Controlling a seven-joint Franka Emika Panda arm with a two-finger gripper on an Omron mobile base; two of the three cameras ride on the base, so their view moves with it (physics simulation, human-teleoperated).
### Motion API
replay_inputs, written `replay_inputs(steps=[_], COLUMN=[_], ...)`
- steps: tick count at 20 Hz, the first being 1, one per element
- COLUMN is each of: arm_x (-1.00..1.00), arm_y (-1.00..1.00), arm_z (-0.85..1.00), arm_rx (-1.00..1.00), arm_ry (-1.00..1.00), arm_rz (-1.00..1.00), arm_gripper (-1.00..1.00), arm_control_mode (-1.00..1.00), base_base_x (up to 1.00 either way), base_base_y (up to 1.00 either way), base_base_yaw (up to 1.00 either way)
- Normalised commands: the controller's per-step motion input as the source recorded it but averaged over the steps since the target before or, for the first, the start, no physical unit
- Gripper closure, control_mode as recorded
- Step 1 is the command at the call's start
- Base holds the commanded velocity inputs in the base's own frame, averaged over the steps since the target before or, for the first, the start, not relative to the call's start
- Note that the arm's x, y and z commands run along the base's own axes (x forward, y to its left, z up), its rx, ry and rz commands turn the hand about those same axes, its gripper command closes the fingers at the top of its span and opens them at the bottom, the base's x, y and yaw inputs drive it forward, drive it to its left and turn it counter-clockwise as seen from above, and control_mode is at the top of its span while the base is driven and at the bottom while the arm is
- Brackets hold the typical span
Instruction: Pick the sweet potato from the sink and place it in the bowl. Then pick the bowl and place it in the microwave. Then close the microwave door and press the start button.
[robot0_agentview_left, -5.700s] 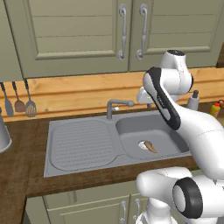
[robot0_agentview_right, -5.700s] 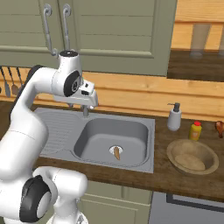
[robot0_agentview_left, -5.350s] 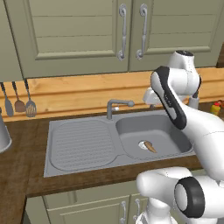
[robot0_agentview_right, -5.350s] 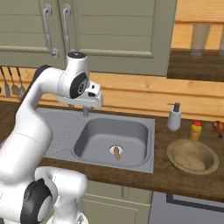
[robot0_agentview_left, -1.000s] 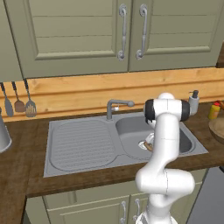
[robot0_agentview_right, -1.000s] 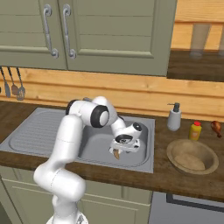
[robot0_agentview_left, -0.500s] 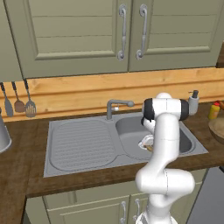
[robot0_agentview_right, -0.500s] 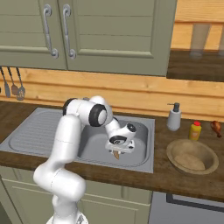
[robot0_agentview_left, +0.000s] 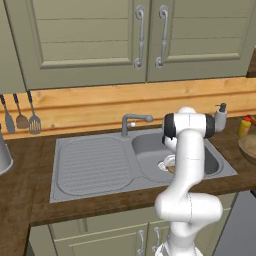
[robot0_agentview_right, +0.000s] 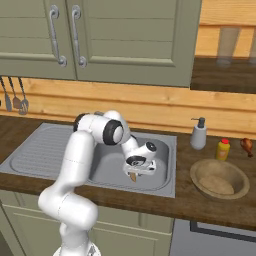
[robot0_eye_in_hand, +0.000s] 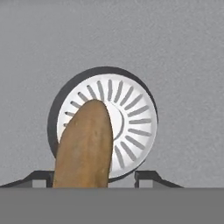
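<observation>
The orange-brown sweet potato (robot0_eye_in_hand: 83, 144) lies on the round drain (robot0_eye_in_hand: 131, 118) at the bottom of the grey steel sink (robot0_agentview_right: 161, 150). My gripper (robot0_eye_in_hand: 94, 177) reaches down into the basin and straddles the potato. Its left fingertip (robot0_eye_in_hand: 43, 176) is right beside the potato, and a gap remains at the right fingertip (robot0_eye_in_hand: 146, 176), so the gripper stands open around it. From the right base view the hand (robot0_agentview_right: 134, 172) hangs low over the sweet potato (robot0_agentview_right: 132, 176). The empty wooden bowl (robot0_agentview_right: 219, 181) sits on the counter right of the sink. The microwave is out of view.
A soap dispenser (robot0_agentview_right: 198, 134), a yellow bottle (robot0_agentview_right: 222, 148) and a small brown item (robot0_agentview_right: 246, 144) stand behind the bowl. The faucet (robot0_agentview_left: 131, 121) rises behind the basin, with the ribbed drainboard (robot0_agentview_left: 90, 165) to its left. Utensils (robot0_agentview_left: 21, 117) hang on the left wall.
The hand has sunk a little lower over the sweet potato in the basin and its jaws have narrowed around it. The potato has not moved.
</observation>
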Motion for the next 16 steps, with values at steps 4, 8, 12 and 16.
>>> replay_inputs(steps=[4, 8, 12, 16], arm_x=[-0.02, -0.51, -0.66, -0.52], arm_y=[0.11, -0.19, -0.26, -0.06], arm_z=[-0.03, 0.18, 0.86, 1.00], arm_rx=[-0.04, 0.00, 0.00, -0.05], arm_ry=[0.03, -0.01, -0.07, 0.00], arm_rz=[0.02, 0.04, 0.04, 0.06], arm_gripper=[1.00, 1.00, 1.00, 1.00], arm_control_mode=[-1.00, -1.00, -1.00, -1.00], base_base_x=[0.00, 0.00, 0.00, 0.00], base_base_y=[0.00, 0.00, 0.00, 0.00], base_base_yaw=[0.00, 0.00, 0.00, 0.00])
